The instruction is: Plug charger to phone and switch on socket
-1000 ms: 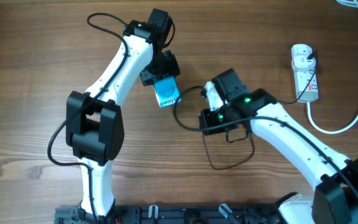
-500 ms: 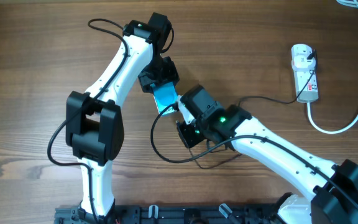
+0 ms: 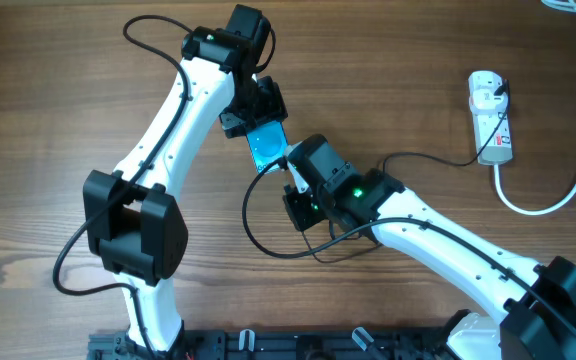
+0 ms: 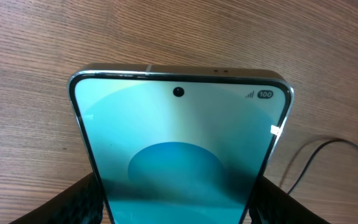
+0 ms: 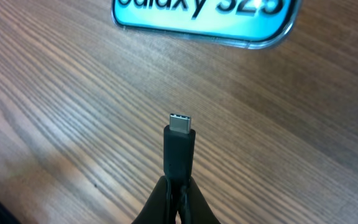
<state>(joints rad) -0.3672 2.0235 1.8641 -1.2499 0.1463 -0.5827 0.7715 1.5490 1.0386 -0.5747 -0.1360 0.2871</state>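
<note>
The phone (image 3: pixel 266 146) with its cyan screen sits between the jaws of my left gripper (image 3: pixel 256 122), which is shut on its sides. In the left wrist view the phone (image 4: pixel 179 149) fills the frame, camera hole at the far end. My right gripper (image 3: pixel 290 170) is shut on the charger connector (image 5: pixel 179 146), whose metal tip points at the phone's white lettered end (image 5: pixel 204 18), a short gap away. The thin black charger cable (image 3: pixel 268 245) loops on the table beside the right arm. The white socket (image 3: pixel 490 118) lies at the far right with a black plug in it.
The socket's thick white cord (image 3: pixel 553 205) curves along the right edge of the wooden table (image 3: pixel 48 120). Both arms crowd the middle of the table. A dark rail runs along the front edge (image 3: pixel 268 345).
My right gripper has swung left with the connector, from the table's middle to the phone's lower end. My left arm has shifted and turned the phone slightly.
</note>
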